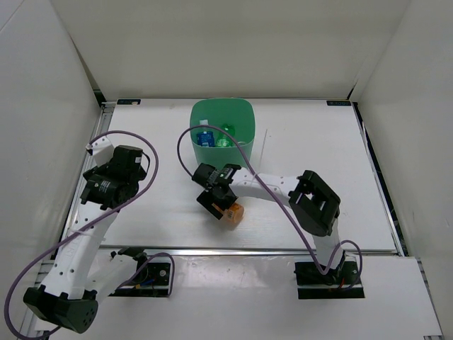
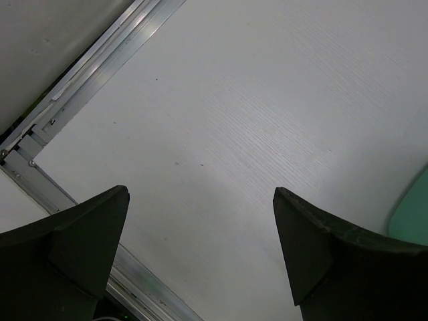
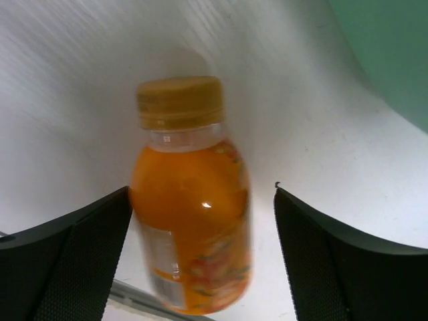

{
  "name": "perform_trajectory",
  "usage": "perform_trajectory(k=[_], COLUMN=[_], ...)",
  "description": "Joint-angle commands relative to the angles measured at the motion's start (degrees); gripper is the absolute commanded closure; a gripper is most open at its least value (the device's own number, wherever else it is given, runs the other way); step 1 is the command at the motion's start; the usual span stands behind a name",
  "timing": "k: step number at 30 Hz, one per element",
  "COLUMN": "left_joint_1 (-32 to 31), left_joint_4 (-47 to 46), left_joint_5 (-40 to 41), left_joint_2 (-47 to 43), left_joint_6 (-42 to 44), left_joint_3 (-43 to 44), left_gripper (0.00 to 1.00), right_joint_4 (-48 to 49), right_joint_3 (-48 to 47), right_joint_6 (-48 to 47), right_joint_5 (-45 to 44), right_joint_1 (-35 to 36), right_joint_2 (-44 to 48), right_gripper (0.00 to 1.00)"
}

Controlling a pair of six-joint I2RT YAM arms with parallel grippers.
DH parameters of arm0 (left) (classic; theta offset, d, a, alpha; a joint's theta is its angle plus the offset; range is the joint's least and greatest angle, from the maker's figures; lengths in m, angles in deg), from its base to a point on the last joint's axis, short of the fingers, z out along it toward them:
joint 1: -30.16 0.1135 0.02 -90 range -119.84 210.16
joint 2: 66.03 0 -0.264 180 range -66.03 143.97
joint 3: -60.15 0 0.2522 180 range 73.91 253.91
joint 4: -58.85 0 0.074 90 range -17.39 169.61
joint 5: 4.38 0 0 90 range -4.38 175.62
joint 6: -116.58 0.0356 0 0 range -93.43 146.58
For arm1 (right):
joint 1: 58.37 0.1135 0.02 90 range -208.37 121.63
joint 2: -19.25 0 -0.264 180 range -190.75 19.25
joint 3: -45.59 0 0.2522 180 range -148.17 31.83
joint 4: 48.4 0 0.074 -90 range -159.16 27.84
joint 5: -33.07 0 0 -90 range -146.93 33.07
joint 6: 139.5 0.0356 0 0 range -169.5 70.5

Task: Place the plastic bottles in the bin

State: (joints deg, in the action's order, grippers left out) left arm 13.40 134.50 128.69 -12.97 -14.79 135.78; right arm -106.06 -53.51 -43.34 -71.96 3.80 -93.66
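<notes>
While the right gripper (image 3: 200, 194) straddles the orange bottle (image 3: 190, 221), jaws apart, I'd close squarely on its body; left gripper (image 2: 200, 194) gapes wide.

Your top camera looks steeply down on the whole counter (image 1: 318, 142), the bin (image 1: 221, 102) at far centre. Your left wrist camera hangs high over bare counter left of the bin, catching its edge. Your right wrist camera sits tight on the orange bottle (image 3: 190, 227) just nearside of the bin.
</notes>
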Motion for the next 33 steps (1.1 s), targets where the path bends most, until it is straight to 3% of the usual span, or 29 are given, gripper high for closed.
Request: perform_trajectory(k=[1, 5, 6, 10, 13, 21, 25, 30, 31, 32, 33], left_joint_1=[0.7, 1.2, 1.7, 2.3, 2.8, 2.8, 2.8, 2.8, 3.3, 3.3, 3.3], left_joint_4=[-0.5, -0.5, -1.0, -1.0, -0.5, -0.5, 0.1, 0.1, -0.5, -0.5, -0.5], left_joint_5=[0.3, 0.3, 0.8, 1.5, 3.2, 4.2, 5.4, 5.9, 5.9, 5.9, 5.9], left_joint_2=[-0.9, -1.5, -1.5, -1.5, -1.5, -0.9, 0.1, 0.7, 1.4, 1.4, 2.2], left_joint_6=[1.0, 1.0, 1.0, 0.0, -2.8, -3.8, -3.8, -2.6, -2.1, -2.1, -2.1], left_joint_3=[-0.2, -0.9, -1.5, -2.0, -2.0, -4.1, -4.1, -3.6, -3.6, -3.1, -3.1], left_gripper=[0.00, 0.00, 0.00, 0.00, 0.00, 0.00, 0.00, 0.00, 0.00, 0.00, 0.00], right_joint_4=[-1.5, -2.9, -3.5, -7.1, -8.9, -2.8, 0.8, 1.9, 1.9, 1.9, 1.9], right_joint_3=[0.0, -1.9, -2.6, -7.1, -13.9, -39.6, -48.1, -51.4, -52.0, -52.0, -52.0], right_joint_6=[2.1, 3.3, 3.3, 3.9, 3.9, -2.3, -2.9, 2.7, 3.4, 4.0, 4.7], right_joint_5=[3.0, 6.1, 6.1, 6.2, 1.9, -12.1, -15.3, 1.6, 3.1, 4.1, 4.1], right_joint_1=[0.0, 0.0, 0.0, 1.1, 4.4, 4.3, -3.6, -14.6, -15.4, -16.0, -16.8], right_joint_2=[0.0, 1.1, 1.1, 3.3, 6.5, 10.4, 9.2, 6.5, 5.6, 5.6, 5.6], right_gripper=[0.13, 0.40, 0.52, 0.73, 0.82, 0.83, 0.71, 0.51, 0.44, 0.20, 0.12])
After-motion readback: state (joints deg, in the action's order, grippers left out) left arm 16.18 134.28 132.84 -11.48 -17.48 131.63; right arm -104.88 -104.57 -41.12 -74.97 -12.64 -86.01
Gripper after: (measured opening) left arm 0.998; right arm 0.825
